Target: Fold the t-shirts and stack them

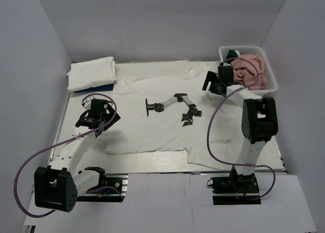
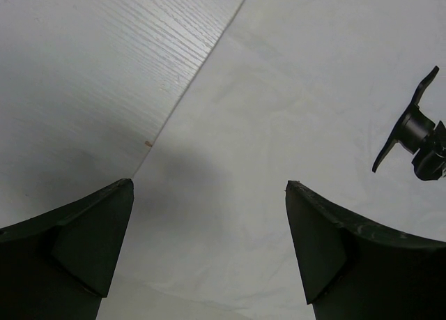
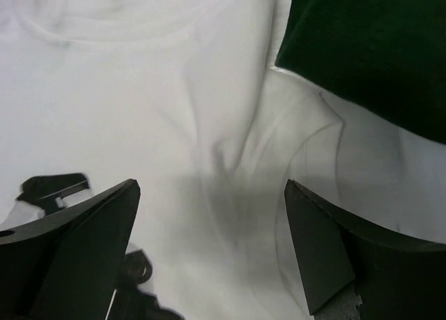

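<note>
Shirt, white, printed (image 1: 152, 126): spread flat across the middle of the table (image 1: 152, 161), not yet folded.

Top view. Folded white stack (image 1: 91, 73) sits at the far left corner. The basket (image 1: 271, 80) at the far right holds the pink shirt (image 1: 250, 69). The left gripper (image 1: 94, 116) hovers over the printed shirt's left edge; the right gripper (image 1: 216, 84) hovers over its far right part, beside the basket.

Left wrist view. Left gripper (image 2: 209, 187) has its jaws wide apart and empty. The cloth edge runs diagonally between them, with bare table (image 2: 83, 69) to the left.

Right wrist view. Right gripper (image 3: 209, 184) is likewise spread and empty above creased white cloth. Dark green cloth (image 3: 369, 48) lies just beyond.

Step, as judged: start of folding the printed shirt. The next move calls for each claw to descend and pinch an edge.
</note>
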Controlling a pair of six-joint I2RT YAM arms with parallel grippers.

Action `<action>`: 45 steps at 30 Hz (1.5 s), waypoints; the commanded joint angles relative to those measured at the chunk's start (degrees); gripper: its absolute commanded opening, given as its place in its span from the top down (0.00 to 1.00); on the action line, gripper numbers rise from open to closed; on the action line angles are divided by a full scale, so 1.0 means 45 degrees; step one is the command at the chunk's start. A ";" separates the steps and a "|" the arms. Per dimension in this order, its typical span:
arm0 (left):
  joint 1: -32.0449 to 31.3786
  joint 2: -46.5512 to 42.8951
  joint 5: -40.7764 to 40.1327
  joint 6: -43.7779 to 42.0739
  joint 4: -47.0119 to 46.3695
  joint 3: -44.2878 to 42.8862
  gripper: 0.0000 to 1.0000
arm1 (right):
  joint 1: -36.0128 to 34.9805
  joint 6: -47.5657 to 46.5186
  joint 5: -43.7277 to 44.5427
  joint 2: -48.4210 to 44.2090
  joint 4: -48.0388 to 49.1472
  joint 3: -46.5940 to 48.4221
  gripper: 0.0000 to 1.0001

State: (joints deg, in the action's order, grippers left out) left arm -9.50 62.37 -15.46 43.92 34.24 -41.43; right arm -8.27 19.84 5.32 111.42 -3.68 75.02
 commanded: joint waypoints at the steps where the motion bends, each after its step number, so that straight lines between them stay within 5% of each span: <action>1: 0.0021 -0.0305 0.0272 -0.0190 -0.0459 -0.0092 0.00 | 0.0061 -0.0638 -0.0186 -0.2179 0.1300 -0.0810 0.10; 6: 0.0021 -0.0305 -0.0291 0.0686 0.0298 0.0027 0.00 | -0.0173 -0.0289 0.0201 -0.4365 0.1229 -0.3328 0.10; 9: 0.0175 -0.0305 -0.0567 0.2444 0.2639 -0.0343 0.00 | -0.0368 0.1294 0.0749 -0.6766 0.0839 -0.5594 0.10; 13: 0.0177 -0.0870 -0.0393 0.3791 0.4886 -0.0110 0.00 | -0.0875 0.2130 0.2893 -1.0592 -0.2957 -0.6594 0.10; 16: 0.0177 -0.1338 0.0485 0.4144 0.5494 0.0552 0.00 | -0.1381 0.2837 0.2591 -1.1825 -0.6374 -0.6613 0.10; 20: 0.0060 -0.1711 0.1325 0.4984 0.5421 0.1627 0.00 | -0.1989 0.3150 0.1552 -1.2220 -0.8105 -0.7101 0.10; 27: 0.0060 -0.2004 0.1719 0.5883 0.3957 0.3561 0.19 | -0.3278 0.4165 0.0555 -1.2045 -0.9354 -0.8000 0.10; 28: 0.0060 -0.2004 0.1428 0.6039 0.3838 0.3562 0.30 | -0.3569 0.4282 0.0652 -1.2044 -0.9493 -0.7961 0.10; 33: 0.0060 -0.1303 0.0664 0.5691 0.3272 0.3250 0.52 | -0.4176 0.4635 0.0246 -1.1676 -1.0839 -0.7961 0.10; 38: 0.0060 -0.0599 0.0214 0.5220 0.3426 0.2683 0.85 | -0.5211 0.4479 -0.1005 -1.0895 -1.0472 -0.8683 0.10; 45: 0.0060 -0.0481 0.0507 0.4986 0.2841 0.2800 0.97 | -0.6617 0.4616 -0.0676 -0.9156 -0.8891 -0.9425 0.10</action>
State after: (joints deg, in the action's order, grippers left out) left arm -9.13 60.31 -12.08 66.83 48.90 -28.14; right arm -36.53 39.72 1.17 68.45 -46.81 33.01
